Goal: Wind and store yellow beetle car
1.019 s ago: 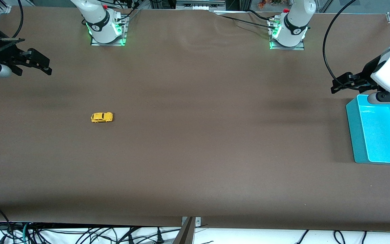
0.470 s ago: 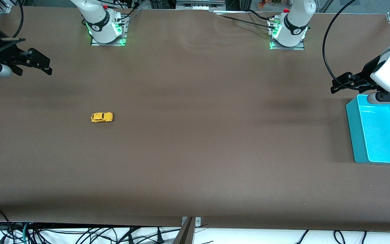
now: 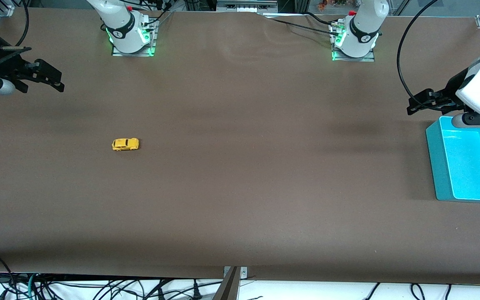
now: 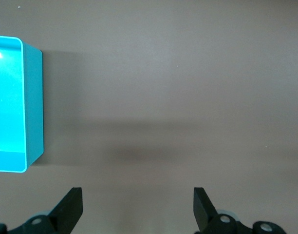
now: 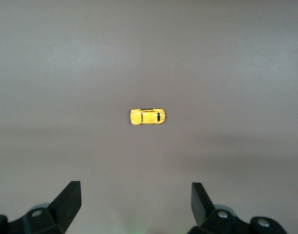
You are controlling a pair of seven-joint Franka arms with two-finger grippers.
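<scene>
The yellow beetle car (image 3: pixel 125 144) stands on its wheels on the brown table, toward the right arm's end. In the right wrist view the car (image 5: pixel 147 117) shows from above, well clear of the fingertips. My right gripper (image 3: pixel 58 81) hangs open and empty over the table's edge at that end; its wide-apart fingers show at the bottom of the right wrist view (image 5: pixel 136 190). Over the table beside the teal bin (image 3: pixel 439 166), my left gripper (image 3: pixel 413 105) is also open and holds nothing. Its own view shows this gripper (image 4: pixel 138 195) spread over bare table.
The teal bin (image 4: pixel 34 107) sits at the left arm's end of the table with nothing in the part that shows. The two arm bases (image 3: pixel 131 37) (image 3: pixel 354 39) stand along the table's back edge. Cables hang below the front edge.
</scene>
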